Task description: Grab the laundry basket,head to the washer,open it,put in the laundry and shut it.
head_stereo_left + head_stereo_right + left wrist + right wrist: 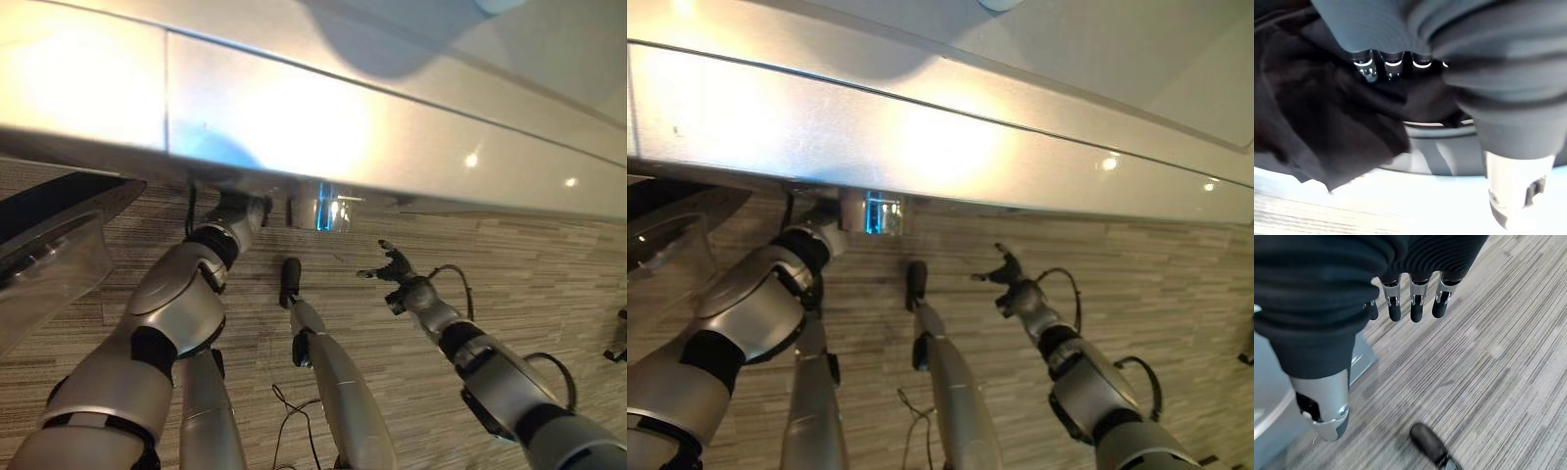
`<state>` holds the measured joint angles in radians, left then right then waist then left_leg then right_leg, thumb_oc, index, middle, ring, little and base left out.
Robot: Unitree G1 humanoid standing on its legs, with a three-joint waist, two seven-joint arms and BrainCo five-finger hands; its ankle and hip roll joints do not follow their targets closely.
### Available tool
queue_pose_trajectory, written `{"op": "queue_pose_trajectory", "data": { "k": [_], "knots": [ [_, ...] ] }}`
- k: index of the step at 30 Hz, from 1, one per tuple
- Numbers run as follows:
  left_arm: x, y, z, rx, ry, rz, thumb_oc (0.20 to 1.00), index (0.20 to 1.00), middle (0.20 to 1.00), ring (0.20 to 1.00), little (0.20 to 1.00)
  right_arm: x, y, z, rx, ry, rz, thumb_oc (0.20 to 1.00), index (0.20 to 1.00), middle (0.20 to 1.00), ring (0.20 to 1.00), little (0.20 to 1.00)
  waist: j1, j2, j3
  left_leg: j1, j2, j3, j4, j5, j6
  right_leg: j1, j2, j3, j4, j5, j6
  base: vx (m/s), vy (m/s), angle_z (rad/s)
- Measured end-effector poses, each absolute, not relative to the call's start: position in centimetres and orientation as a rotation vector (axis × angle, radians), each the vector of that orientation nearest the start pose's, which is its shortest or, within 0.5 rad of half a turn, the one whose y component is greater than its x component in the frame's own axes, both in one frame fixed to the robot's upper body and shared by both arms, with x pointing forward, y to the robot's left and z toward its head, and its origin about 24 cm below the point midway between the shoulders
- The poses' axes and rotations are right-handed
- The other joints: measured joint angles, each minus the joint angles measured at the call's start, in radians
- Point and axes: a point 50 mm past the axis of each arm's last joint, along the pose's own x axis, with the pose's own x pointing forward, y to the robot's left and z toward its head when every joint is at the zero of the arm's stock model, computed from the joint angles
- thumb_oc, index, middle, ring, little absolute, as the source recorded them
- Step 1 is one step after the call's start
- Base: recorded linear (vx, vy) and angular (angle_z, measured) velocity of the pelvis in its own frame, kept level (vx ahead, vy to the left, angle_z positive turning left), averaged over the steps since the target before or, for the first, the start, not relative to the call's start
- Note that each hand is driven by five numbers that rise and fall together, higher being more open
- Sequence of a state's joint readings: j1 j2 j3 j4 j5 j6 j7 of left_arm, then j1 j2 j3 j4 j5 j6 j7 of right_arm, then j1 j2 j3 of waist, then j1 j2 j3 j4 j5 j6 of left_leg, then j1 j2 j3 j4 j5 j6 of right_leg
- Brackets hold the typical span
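In the eye views the washer's pale top panel (323, 127) sits closest and runs across the upper part of the scene, glossy and lit with bright reflections. Its open door (49, 240), dark-rimmed with a clear window, juts out at the robot's far left. The left arm reaches up under the panel's front edge, and the left hand (238, 208) is tucked there so that its fingers are hidden from this angle. The right hand (392, 264) hangs free over the striped grey floor (549, 284), well apart from the washer, its fingers spread and holding nothing. The right eye view shows the same layout, with a small blue-lit spot (884, 213) just under the panel edge beside the left wrist. In the left wrist view the dark ribbed cover lies very near, and beyond it the left hand's fingers (1392, 67) are spread open beside dark laundry (1327, 127), which bunches in folds around them and hangs over the washer's pale rounded opening rim (1435, 147); the hand is not gripping the cloth. In the right wrist view the right hand's fingers (1417, 301) point straight out over the striped floor, relaxed and empty, with the thumb set apart to the side.
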<state>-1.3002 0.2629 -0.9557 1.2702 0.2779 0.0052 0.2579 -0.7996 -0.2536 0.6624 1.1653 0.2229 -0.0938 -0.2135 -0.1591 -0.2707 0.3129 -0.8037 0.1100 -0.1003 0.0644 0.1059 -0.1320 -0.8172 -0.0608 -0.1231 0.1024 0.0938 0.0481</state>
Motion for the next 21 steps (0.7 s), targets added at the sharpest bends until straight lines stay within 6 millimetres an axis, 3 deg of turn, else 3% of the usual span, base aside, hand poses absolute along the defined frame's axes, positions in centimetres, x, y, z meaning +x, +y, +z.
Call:
{"op": "queue_pose_trajectory", "data": {
  "k": [3,7,8,10,15,17,21],
  "knots": [
    [42.3,9.0,18.2,1.418,-0.269,-0.09,1.0,1.0,1.0,1.0,1.0,36.5,-13.6,2.3,-0.604,0.268,0.116,1.0,1.0,1.0,1.0,1.0,0.01,0.002,0.001,0.001,-0.007,-0.001,0.0,0.004,0.006,0.0,-0.008,-0.001,0.005,-0.001,0.002,0.0,0.005,0.05],
    [41.8,7.6,19.4,1.248,-0.375,-0.06,1.0,1.0,1.0,1.0,1.0,36.2,-13.8,1.9,-0.586,0.278,0.094,1.0,1.0,1.0,1.0,1.0,0.034,0.008,0.003,0.012,-0.013,-0.003,0.0,0.005,0.007,0.006,-0.013,-0.001,0.019,-0.007,0.008,0.0,0.001,0.01],
    [41.9,8.0,19.5,1.237,-0.379,-0.049,1.0,1.0,1.0,1.0,1.0,36.0,-13.8,1.7,-0.584,0.284,0.095,1.0,1.0,1.0,1.0,1.0,0.045,0.014,0.004,0.017,-0.014,-0.005,-0.001,0.005,0.007,0.013,-0.014,-0.003,0.019,-0.008,0.009,0.0,0.052,0.06],
    [40.4,7.2,17.7,1.117,-0.428,-0.109,1.0,1.0,1.0,1.0,1.0,34.8,-14.8,0.2,-0.551,0.319,0.081,1.0,1.0,1.0,1.0,1.0,0.056,0.042,0.004,0.032,-0.017,-0.015,-0.003,0.005,0.008,0.029,-0.02,-0.016,0.027,-0.016,0.012,0.0,0.058,0.1],
    [37.2,6.9,11.2,1.131,-0.343,-0.335,1.0,1.0,1.0,1.0,1.0,31.6,-17.2,-3.4,-0.514,0.441,0.043,1.0,1.0,1.0,1.0,1.0,0.088,0.079,0.007,0.089,-0.02,-0.016,-0.02,0.002,0.015,0.073,-0.026,-0.019,0.035,-0.028,0.018,0.01,0.025,0.01],
    [36.6,6.8,10.8,1.12,-0.357,-0.344,1.0,1.0,1.0,1.0,1.0,30.8,-18.3,-4.0,-0.506,0.471,0.014,1.0,1.0,1.0,1.0,1.0,0.092,0.089,0.008,0.092,-0.019,-0.017,-0.026,0.001,0.021,0.074,-0.028,-0.02,0.038,-0.028,0.019,0.0,0.06,0.02],
    [35.3,9.1,9.3,1.107,-0.308,-0.339,1.0,1.0,1.0,1.0,1.0,28.7,-18.5,-5.6,-0.511,0.512,0.045,1.0,1.0,1.0,1.0,1.0,0.096,0.109,0.019,0.164,-0.018,-0.014,-0.035,-0.002,0.029,0.137,-0.03,-0.018,0.038,-0.032,0.021,0.02,0.066,-0.03]
  ]
}}
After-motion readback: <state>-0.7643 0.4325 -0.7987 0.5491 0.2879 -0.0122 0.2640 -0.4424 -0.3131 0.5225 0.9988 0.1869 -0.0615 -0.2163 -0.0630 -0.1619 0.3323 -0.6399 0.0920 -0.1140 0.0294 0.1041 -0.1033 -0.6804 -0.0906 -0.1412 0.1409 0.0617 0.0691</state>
